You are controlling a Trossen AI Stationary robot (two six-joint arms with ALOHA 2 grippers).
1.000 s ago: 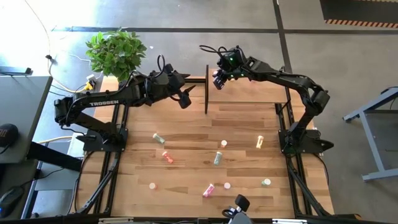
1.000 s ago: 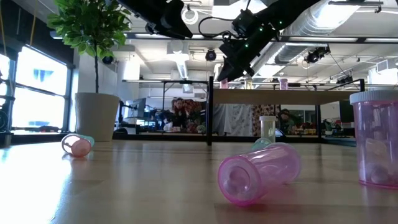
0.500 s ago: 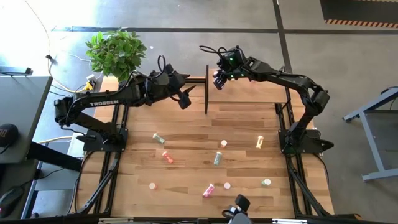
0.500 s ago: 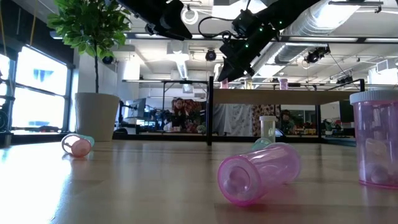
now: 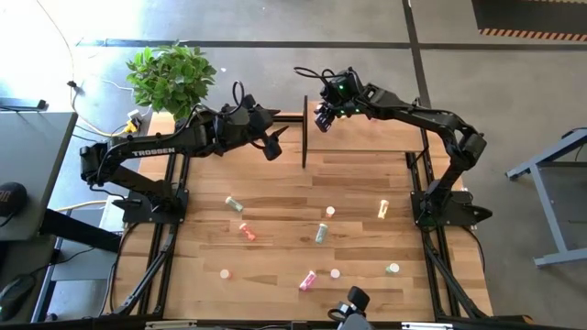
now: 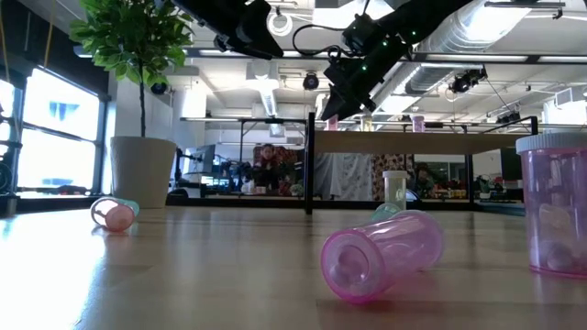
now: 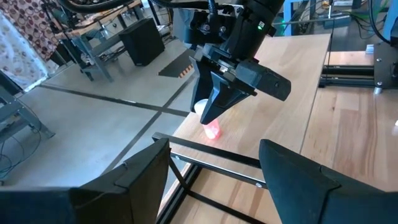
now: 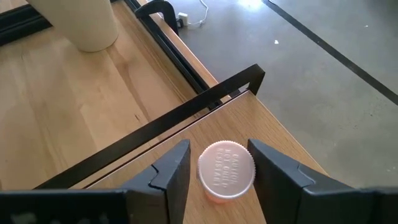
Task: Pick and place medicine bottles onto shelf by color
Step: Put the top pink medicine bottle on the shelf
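Right gripper [image 8: 215,163] parted around orange-red bottle [image 8: 226,169] at shelf [image 8: 280,143] corner; lifting crooked could topple it. Left gripper [image 7: 217,167] open, idle beside shelf.

Medicine bottles scattered, 3 on the shelf [image 5: 367,137]

An orange-red bottle [image 8: 226,169] stands upright at the shelf's corner; 9 others [image 5: 319,235] lie or stand across the surface.

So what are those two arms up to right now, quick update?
Right tool open around a white-capped bottle standing on the shelf. Left tool open, empty, hovering nearby. Nothing in the way.
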